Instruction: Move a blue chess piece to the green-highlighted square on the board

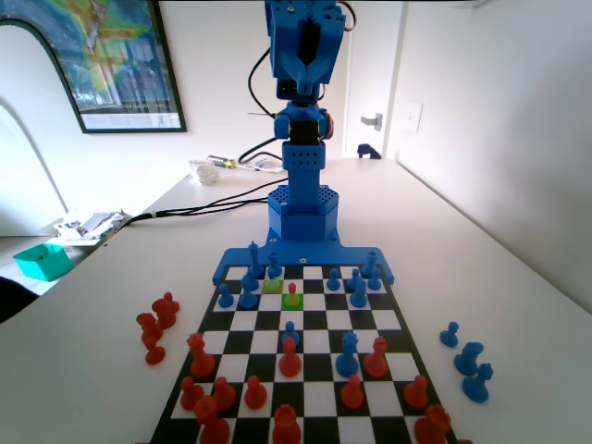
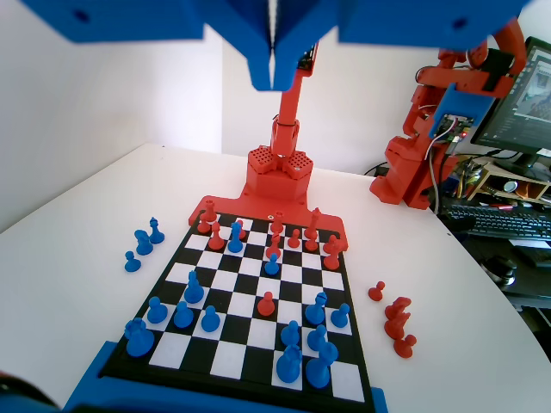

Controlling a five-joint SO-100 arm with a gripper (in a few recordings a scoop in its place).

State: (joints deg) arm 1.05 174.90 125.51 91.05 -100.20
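You've got a black & white chequered board point(image 1: 305, 370) w/ a blue frame at the far edge in the fixed view. One square is pure green point(image 1: 292, 302), w/ a red pawn point(image 1: 292, 295) on it; the sq. diagonally beyond is lime point(image 1: 272, 286). Pieces are blue or red, incl. a blue pawn point(image 1: 291, 333) mid-board. Arm & hand point(image 2: 274, 82) are blue. Tabletop point(image 1: 481, 277) is white; teal box point(image 1: 42, 261) at left.

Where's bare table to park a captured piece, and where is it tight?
Bare table runs beside the board, right in the fixed view, above the captured blue pieces. On the left, it is free beyond the captured red pieces. Crowded: the blue ranks around the green-highlighted square, which holds a red pawn.
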